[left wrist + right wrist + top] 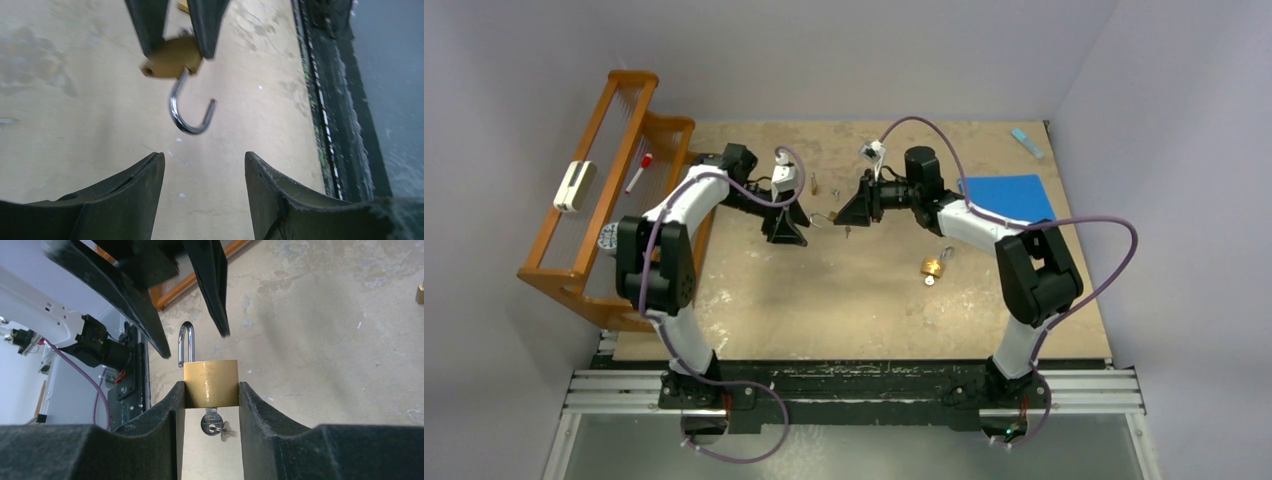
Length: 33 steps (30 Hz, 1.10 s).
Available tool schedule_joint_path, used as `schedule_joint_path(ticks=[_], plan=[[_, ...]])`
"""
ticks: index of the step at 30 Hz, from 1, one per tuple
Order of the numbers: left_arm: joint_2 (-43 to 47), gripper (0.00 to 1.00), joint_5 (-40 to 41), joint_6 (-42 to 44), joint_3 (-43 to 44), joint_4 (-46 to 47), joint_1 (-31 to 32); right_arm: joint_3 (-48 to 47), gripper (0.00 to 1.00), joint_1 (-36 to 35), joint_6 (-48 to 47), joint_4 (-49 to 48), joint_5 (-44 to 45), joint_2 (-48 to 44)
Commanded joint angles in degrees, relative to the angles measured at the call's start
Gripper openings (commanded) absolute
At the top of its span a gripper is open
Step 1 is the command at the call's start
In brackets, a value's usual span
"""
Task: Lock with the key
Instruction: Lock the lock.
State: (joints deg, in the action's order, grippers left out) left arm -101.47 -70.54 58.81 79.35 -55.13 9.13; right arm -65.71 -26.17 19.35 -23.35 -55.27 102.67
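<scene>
My right gripper (210,390) is shut on the sides of a brass padlock (210,377) and holds it above the table. Its steel shackle (185,342) stands open, with one leg out of the body. A small key (211,423) sits in the keyhole underneath, with a second key hanging on its ring. My left gripper (205,162) is open and empty, facing the padlock (172,57) with a short gap before the open shackle (189,112). In the top view the left gripper (796,228) and the right gripper (844,210) face each other at mid-table with the padlock (828,216) between them.
A second brass padlock (934,268) with keys lies on the table right of centre. A small brass piece (813,184) lies behind the grippers. An orange wooden rack (594,200) stands along the left edge. A blue sheet (1004,195) lies at the back right.
</scene>
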Motion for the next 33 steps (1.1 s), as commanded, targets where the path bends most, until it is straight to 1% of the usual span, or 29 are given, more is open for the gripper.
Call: schedule_joint_path(ticks=[1, 6, 11, 14, 18, 22, 24, 27, 31, 33], plan=[[-5.6, 0.59, -4.7, 26.9, 4.7, -29.7, -0.2, -3.7, 0.0, 0.2, 0.7, -1.9, -2.2, -4.0], [-3.8, 0.67, -6.9, 28.2, 3.8, -29.7, -0.8, -3.9, 0.0, 0.2, 0.7, -2.4, -1.3, -4.4], [-3.4, 0.7, -9.1, 27.1, 4.6, -29.7, -1.4, -4.5, 0.0, 0.1, 0.6, -2.3, -1.0, -3.7], [-3.7, 0.68, -9.2, 25.4, 6.1, -29.7, -1.5, -4.7, 0.0, -1.1, -0.2, -1.7, -1.0, -3.7], [-4.8, 0.61, -9.3, 22.3, 8.6, -29.5, -1.7, -6.6, 0.0, -3.8, -4.7, 3.6, 0.1, -3.8], [-5.8, 0.59, -9.3, 19.9, 10.9, -29.3, -1.7, -7.8, 0.0, -5.4, -5.9, 5.6, 1.1, -4.1], [-6.4, 0.61, -9.3, 18.1, 13.1, -29.3, -1.9, -8.5, 0.0, -5.6, -6.6, 6.7, 1.0, -4.2], [-8.4, 0.73, -9.3, 11.7, 19.0, -29.1, -3.1, -8.9, 0.0, -5.8, -7.0, 7.5, 1.5, -5.1], [-10.4, 0.74, -9.4, 4.3, 26.6, -28.8, -4.8, -9.9, 0.0, -5.7, -9.8, 11.8, 3.2, -6.9], [-12.0, 0.74, -9.4, -0.7, 32.7, -28.8, -5.6, -10.5, 0.0, -5.7, -11.8, 15.6, 4.9, -8.1]])
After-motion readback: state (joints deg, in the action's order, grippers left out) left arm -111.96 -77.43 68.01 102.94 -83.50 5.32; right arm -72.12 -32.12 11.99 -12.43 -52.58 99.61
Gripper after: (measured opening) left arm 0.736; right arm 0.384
